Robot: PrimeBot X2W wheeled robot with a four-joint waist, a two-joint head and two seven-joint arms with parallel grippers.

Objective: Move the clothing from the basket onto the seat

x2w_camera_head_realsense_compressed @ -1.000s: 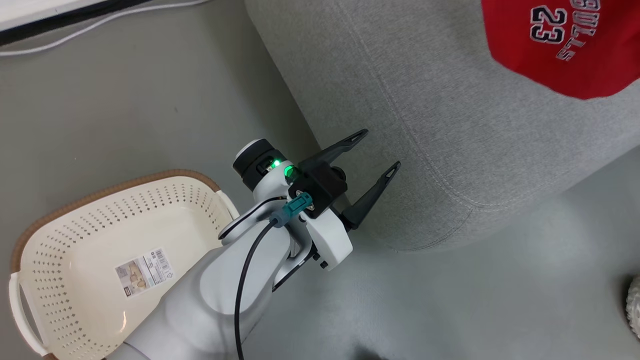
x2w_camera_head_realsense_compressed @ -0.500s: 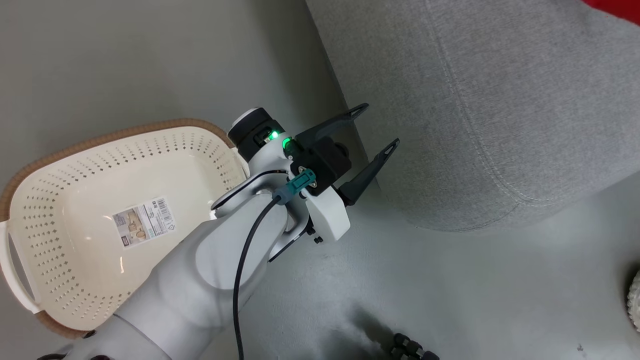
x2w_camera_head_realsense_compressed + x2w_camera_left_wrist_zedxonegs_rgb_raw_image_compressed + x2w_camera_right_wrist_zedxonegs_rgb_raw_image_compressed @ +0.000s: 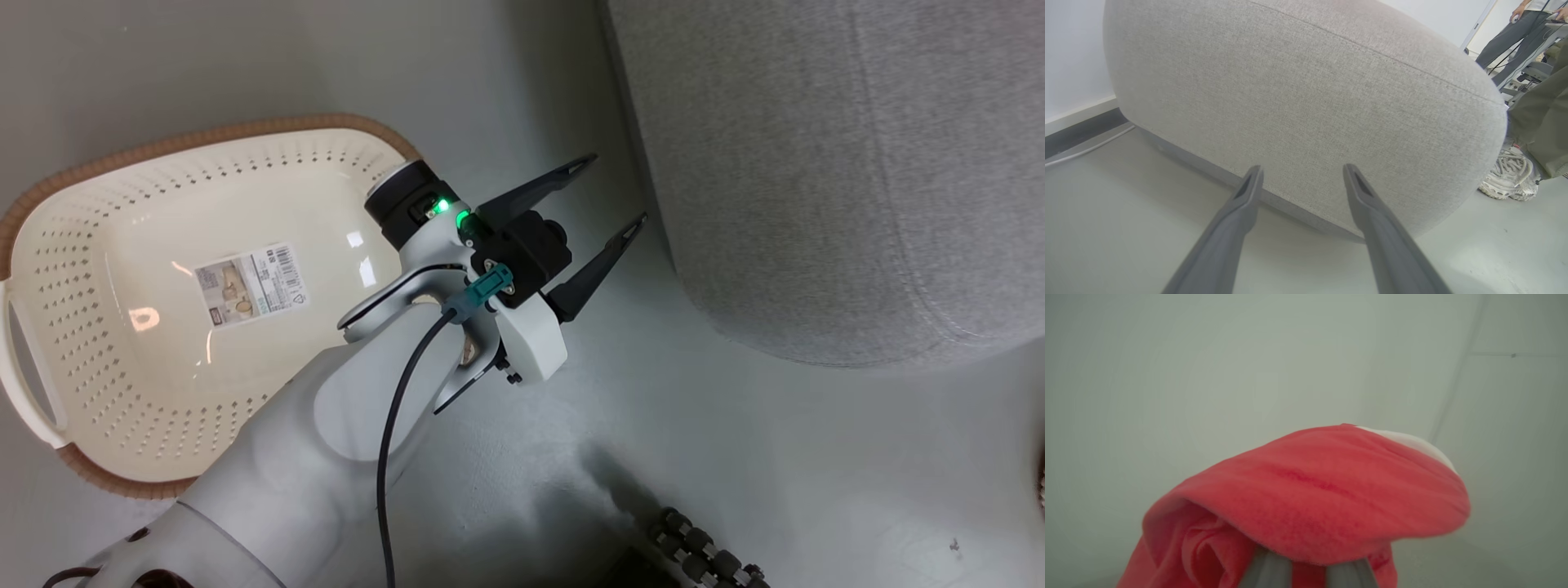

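The cream basket lies on the floor at the left, with nothing in it but a barcode sticker on its bottom. My left gripper hangs open above the floor between the basket and the grey seat, holding nothing. Along its fingers, the left gripper points at the rounded side of the seat, a little short of it. The red clothing, with a white band at its far edge, drapes over my right gripper. Those fingers are close together and shut on it, held up before a pale wall.
A person's white shoe and olive trouser leg stand by the seat's far corner, with a second person further back. My wheeled base shows at the bottom. A dark skirting board runs along the wall.
The head camera has swung: basket and seat have shifted in the picture, and the red clothing has passed out of its top right corner. The left gripper stays open.
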